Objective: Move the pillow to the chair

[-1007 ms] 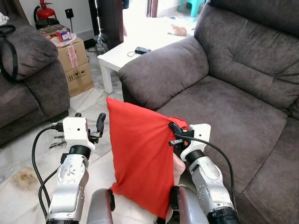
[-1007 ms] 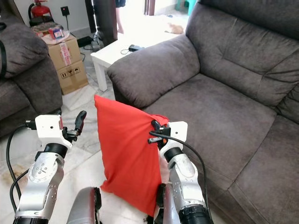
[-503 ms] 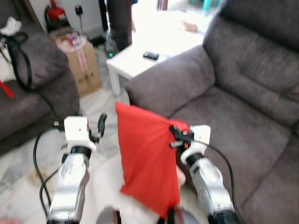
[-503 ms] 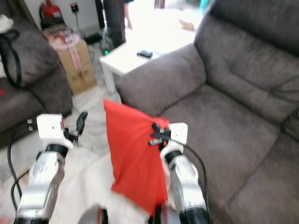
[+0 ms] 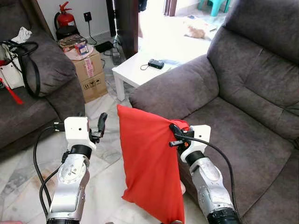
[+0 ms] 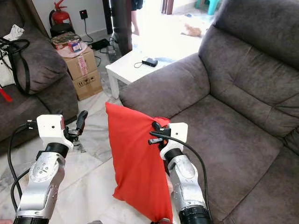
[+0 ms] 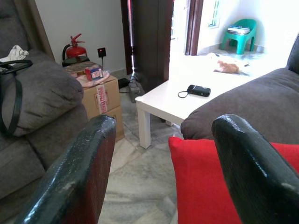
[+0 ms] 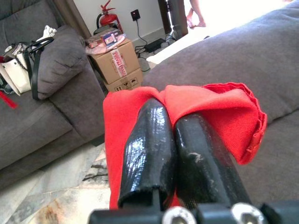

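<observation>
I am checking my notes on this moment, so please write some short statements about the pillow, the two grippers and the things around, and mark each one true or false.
1. The right gripper is shut on the red pillow. True.
2. The left gripper also pinches the pillow. False: it is open and apart from the pillow, beside it.
3. The pillow lies on the sofa seat. False: it hangs over the floor in front of the sofa.
4. A small dark device lies on the white table. True.
5. A fire extinguisher stands by the wall. True.
</observation>
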`<state>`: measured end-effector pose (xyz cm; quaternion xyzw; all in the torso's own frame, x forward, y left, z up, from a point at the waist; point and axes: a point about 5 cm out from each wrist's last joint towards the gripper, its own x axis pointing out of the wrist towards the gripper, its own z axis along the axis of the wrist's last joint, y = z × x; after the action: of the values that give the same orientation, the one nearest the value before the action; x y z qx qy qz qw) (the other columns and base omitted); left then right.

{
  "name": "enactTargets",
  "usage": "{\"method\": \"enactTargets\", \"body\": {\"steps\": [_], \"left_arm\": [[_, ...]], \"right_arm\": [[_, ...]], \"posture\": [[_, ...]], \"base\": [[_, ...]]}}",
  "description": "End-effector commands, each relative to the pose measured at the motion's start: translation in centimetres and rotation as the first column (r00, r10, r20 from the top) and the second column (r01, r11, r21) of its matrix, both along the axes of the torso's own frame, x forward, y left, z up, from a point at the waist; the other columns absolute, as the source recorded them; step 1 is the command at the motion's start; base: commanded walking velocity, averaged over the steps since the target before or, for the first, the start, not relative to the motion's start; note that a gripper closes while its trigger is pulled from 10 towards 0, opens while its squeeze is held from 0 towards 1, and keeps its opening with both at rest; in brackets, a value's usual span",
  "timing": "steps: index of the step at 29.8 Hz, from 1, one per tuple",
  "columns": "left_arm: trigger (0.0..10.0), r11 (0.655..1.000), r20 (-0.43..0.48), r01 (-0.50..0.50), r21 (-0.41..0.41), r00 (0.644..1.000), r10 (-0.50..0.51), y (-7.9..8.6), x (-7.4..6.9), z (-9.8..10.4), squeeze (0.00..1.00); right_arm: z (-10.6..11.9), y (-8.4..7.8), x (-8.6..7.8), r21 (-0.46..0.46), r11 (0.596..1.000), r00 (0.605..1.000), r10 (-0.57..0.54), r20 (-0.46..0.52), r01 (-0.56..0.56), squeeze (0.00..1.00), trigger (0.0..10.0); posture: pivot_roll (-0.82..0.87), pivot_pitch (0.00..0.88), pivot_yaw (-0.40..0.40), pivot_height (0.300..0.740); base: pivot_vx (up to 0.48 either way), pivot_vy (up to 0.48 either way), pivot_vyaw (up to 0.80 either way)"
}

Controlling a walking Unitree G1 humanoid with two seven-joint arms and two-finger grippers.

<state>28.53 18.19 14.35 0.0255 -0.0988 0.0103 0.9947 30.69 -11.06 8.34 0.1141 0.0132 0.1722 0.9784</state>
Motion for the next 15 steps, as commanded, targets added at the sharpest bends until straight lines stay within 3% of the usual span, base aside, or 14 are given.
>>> {"method": "enactTargets", "body": {"steps": [1, 4, 6, 10, 15], "left_arm": [[10.0, 1.0, -0.026, -0.005, 0.02, 1.0, 0.005, 0.4, -0.2, -0.4, 0.0], [10.0, 1.0, -0.029, -0.008, 0.023, 1.0, 0.008, 0.6, -0.3, -0.5, 0.0], [10.0, 1.0, -0.043, 0.007, 0.016, 0.999, -0.006, 0.7, -0.3, -0.5, 0.0], [10.0, 1.0, -0.053, 0.023, 0.006, 0.998, -0.022, 0.8, -0.4, -0.5, 0.0], [10.0, 0.998, -0.079, 0.055, -0.037, 0.995, -0.057, 1.2, -0.4, -0.6, 0.0]], "right_arm": [[3.8, 0.1, 1.1, 0.013, 1.0, 0.986, 0.006, 0.168, -0.009, 0.0, 10.0], [3.7, 0.2, 1.1, 0.003, 0.999, 0.986, 0.041, 0.162, -0.042, 0.0, 10.0], [3.5, 0.2, 0.9, -0.026, 0.991, 0.979, 0.134, 0.155, -0.131, 0.0, 10.0], [3.7, 0.0, 0.8, -0.017, 0.985, 0.971, 0.173, 0.167, -0.172, 0.0, 10.0], [4.5, -0.1, 0.4, -0.005, 0.955, 0.937, 0.292, 0.194, -0.296, 0.0, 10.0]], "posture": [[0.12, 0.084, -0.072, 0.74], [0.12, 0.084, -0.071, 0.74], [0.12, 0.084, -0.071, 0.74], [0.12, 0.084, -0.071, 0.74], [0.12, 0.085, -0.076, 0.74]], "base": [[0.0, 0.0, 0.0], [0.0, 0.0, 0.0], [0.0, 0.0, 0.0], [0.0, 0.0, 0.0], [0.0, 0.0, 0.0]]}}
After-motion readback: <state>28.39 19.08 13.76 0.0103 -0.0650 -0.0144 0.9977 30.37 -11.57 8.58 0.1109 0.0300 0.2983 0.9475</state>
